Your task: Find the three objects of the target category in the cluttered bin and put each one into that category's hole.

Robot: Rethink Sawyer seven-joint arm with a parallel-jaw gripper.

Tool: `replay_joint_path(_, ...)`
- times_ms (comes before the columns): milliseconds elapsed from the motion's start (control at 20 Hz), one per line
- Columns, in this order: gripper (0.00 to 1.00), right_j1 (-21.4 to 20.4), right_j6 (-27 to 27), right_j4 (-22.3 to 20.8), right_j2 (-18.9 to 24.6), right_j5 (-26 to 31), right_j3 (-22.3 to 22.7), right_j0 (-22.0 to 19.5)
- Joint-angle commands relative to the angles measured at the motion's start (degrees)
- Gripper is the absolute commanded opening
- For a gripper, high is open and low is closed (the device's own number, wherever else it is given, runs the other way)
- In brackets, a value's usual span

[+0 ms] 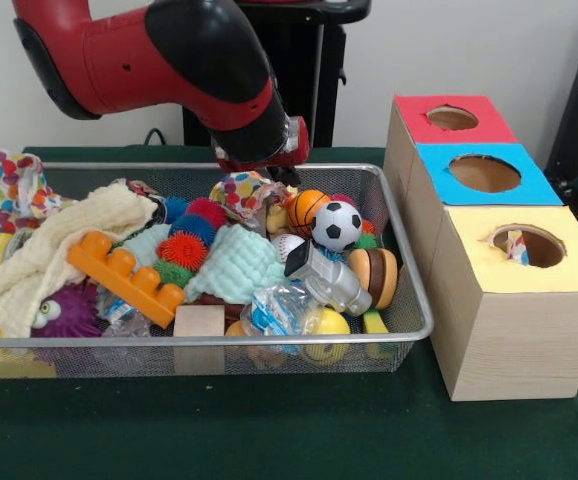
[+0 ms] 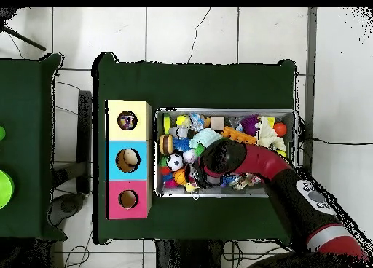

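Note:
The wire mesh bin (image 1: pixel 409 262) sits on the green table and is full of toys; it also shows in the overhead view (image 2: pixel 294 134). One polka-dot fabric piece (image 1: pixel 241 190) lies at the bin's far side, right under my gripper (image 1: pixel 257 168), whose dark fingers show just below the arm's end. A second polka-dot piece (image 1: pixel 14 185) hangs over the bin's far left corner. A third piece (image 1: pixel 517 245) shows inside the yellow-surrounded hole (image 1: pixel 541 247) of the wooden box, right of the bin. In the overhead view the arm (image 2: pixel 240 157) covers the bin's middle, and the yellow hole (image 2: pixel 127 120) holds something.
A blue-surrounded hole (image 1: pixel 484 173) and a red-surrounded hole (image 1: pixel 452 118) lie behind the yellow one. In the bin are a cream cloth (image 1: pixel 59 245), a mint cloth (image 1: pixel 237 265), an orange brick (image 1: pixel 127 275), a soccer ball (image 1: pixel 337 225) and a wooden block (image 1: pixel 199 322).

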Motion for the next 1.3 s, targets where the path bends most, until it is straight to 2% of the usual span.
replay_joint_path(50, 0.0, -0.91, -2.91, 5.0, 3.68, 7.18, -7.13, -0.31)
replay_joint_path(600, 0.0, -1.15, -3.28, 6.65, 2.78, 7.84, -7.86, 0.12)
replay_joint_path(650, 0.0, -1.24, -3.83, 5.5, 2.48, 6.22, -7.47, 0.26)
replay_joint_path(800, 0.0, 2.37, -4.65, 2.29, 1.54, -3.48, -5.72, -1.21)
replay_joint_path(850, 0.0, 2.16, -5.28, 1.91, 1.73, -4.49, -4.95, -1.87)
replay_joint_path(950, 0.0, -0.09, -5.86, 1.7, 1.81, -3.0, -4.47, -2.03)
replay_joint_path(1100, 0.0, -2.7, -6.06, 0.85, 1.34, 0.85, -6.84, -0.59)
replay_joint_path(1250, 0.0, -3.32, -5.04, 1.42, 1.47, 3.24, -8.22, 0.0)
replay_joint_path(1300, 0.0, -2.76, -4.68, 2.32, 1.46, 5.61, -8.98, 0.12)
